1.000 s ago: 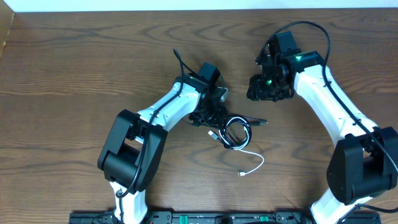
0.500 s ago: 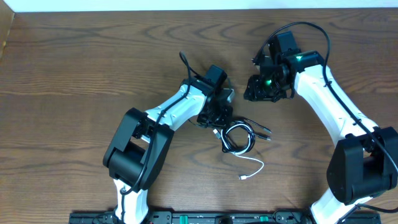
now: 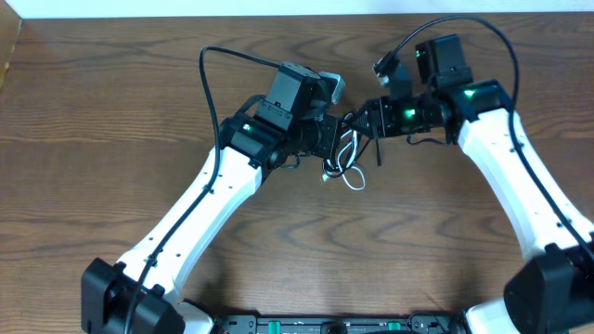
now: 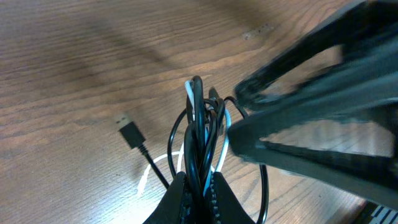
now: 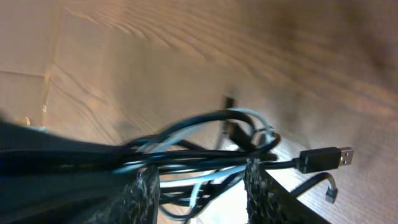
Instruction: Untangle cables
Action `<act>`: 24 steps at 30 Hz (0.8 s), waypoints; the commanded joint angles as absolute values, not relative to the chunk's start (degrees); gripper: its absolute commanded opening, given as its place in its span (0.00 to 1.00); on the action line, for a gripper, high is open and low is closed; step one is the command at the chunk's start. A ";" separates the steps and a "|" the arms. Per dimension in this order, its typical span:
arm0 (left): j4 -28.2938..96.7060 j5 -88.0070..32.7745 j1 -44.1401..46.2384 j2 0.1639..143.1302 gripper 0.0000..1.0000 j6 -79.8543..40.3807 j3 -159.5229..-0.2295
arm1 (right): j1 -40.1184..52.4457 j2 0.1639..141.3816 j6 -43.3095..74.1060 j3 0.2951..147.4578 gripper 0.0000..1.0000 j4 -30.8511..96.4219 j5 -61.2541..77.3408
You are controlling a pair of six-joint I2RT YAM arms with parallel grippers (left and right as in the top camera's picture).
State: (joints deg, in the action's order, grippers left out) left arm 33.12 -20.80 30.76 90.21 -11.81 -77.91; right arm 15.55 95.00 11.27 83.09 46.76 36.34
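Observation:
The black cable (image 3: 342, 137) and the white cable (image 3: 354, 178) hang as one tangled bundle between my two grippers, above the table. My left gripper (image 3: 327, 147) is shut on the bundle; in the left wrist view (image 4: 198, 186) black strands (image 4: 198, 118) and a white strand (image 4: 221, 152) rise from between the closed jaws, and a black USB plug (image 4: 129, 132) dangles to the left. My right gripper (image 3: 364, 121) is at the bundle from the right. In the right wrist view (image 5: 202, 186) its jaws stand wide apart with black (image 5: 205, 163) and white (image 5: 186, 127) strands crossing the gap.
A black USB plug (image 5: 326, 158) and a small plug (image 5: 333, 194) stick out to the right of my right fingers. The brown wooden table (image 3: 111, 111) lies below. The left arm's thick black wire (image 3: 213, 65) arcs over the table's far middle.
My left gripper has lifted the cable bundle off the table and carried it up and away. My right gripper has swung left to the bundle. The white tail no longer lies on the table.

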 commanded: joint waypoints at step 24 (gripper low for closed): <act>30.81 -19.42 30.57 91.33 0.07 -18.70 -78.54 | 16.97 100.38 34.83 83.44 0.48 46.89 32.14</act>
State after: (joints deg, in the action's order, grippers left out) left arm 31.79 -19.14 30.74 90.74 -17.04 -77.91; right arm 16.43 99.35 29.56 83.11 47.11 31.20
